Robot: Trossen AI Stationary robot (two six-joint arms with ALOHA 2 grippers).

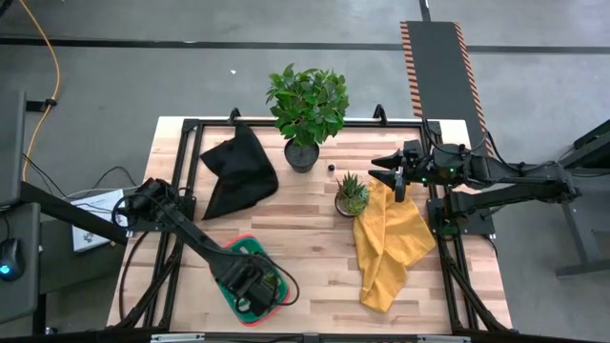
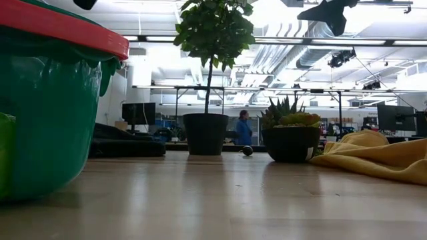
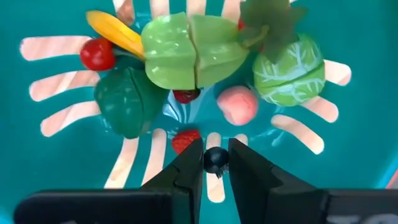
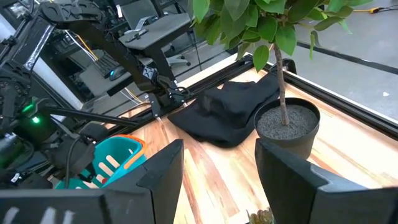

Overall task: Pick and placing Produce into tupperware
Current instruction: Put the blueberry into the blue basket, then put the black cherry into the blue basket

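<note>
The green tupperware with a red rim [image 1: 232,247] sits at the table's near left and fills the low view's left side [image 2: 47,100]. My left gripper [image 1: 255,286] reaches down into it. The left wrist view shows produce lying on the container's floor: a yellow banana [image 3: 115,31], a red cherry [image 3: 97,54], a dark green leafy piece [image 3: 127,102], a split pale green piece [image 3: 193,50], a cabbage [image 3: 289,65], a pink peach [image 3: 237,104] and a red strawberry [image 3: 185,139]. The left gripper [image 3: 216,149] is shut on a small black round piece [image 3: 216,158]. My right gripper [image 1: 386,174] [image 4: 217,165] waits open above the far right. My left gripper pinches the small black round piece [image 3: 216,160] between its two fingers, near their free ends. The fingers come from above, pointing down into the tupperware. The piece hangs clear of the floor.
A large leafy potted plant [image 1: 307,110] and a small spiky potted plant [image 1: 352,193] stand at the table's middle far side, with a small black ball [image 1: 331,168] between them. A black cloth [image 1: 236,170] lies far left, a yellow cloth [image 1: 389,243] right. A person [image 2: 243,128] stands far behind.
</note>
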